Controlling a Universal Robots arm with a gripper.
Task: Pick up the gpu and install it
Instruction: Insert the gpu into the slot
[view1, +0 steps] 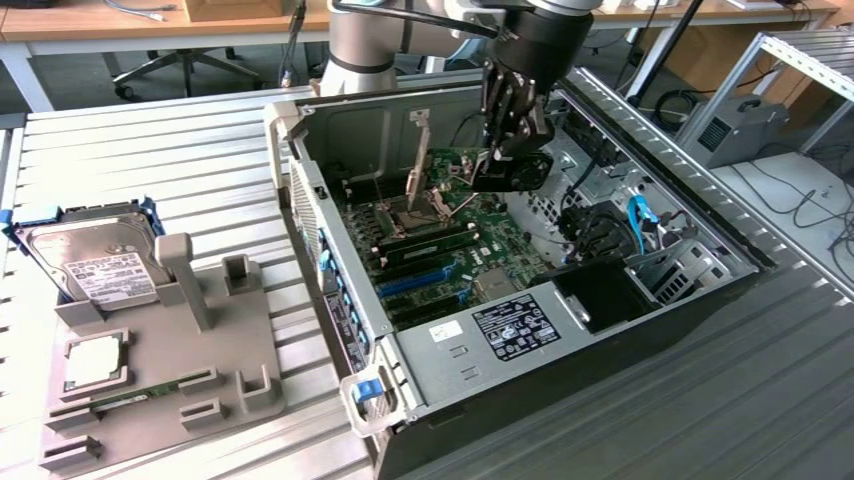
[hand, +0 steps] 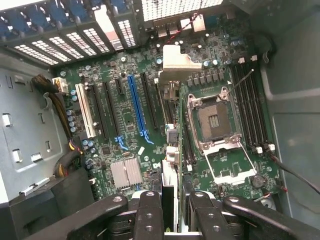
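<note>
The gpu (view1: 510, 170) hangs inside the open computer case (view1: 344, 390), above the green motherboard (view1: 461, 250); its black fan side faces the exterior camera. My gripper (view1: 515, 135) reaches down from above and is shut on the card's upper edge. In the wrist view the gpu (hand: 170, 187) appears edge-on between my two black fingers (hand: 150, 212), with its silver end bracket (hand: 176, 59) at the far end. Just beside the card's edge, the long blue slot (hand: 134, 100) and black slots run parallel to it on the motherboard (hand: 112, 135).
The open CPU socket (hand: 215, 117) lies beside the card. A power supply (view1: 514, 325) and drive cage with blue cables (view1: 638, 225) fill the case's right end in the exterior view. Outside, a grey fixture (view1: 247, 385) carries a hard drive (view1: 87, 265), a processor (view1: 94, 362) and a memory stick (view1: 134, 395).
</note>
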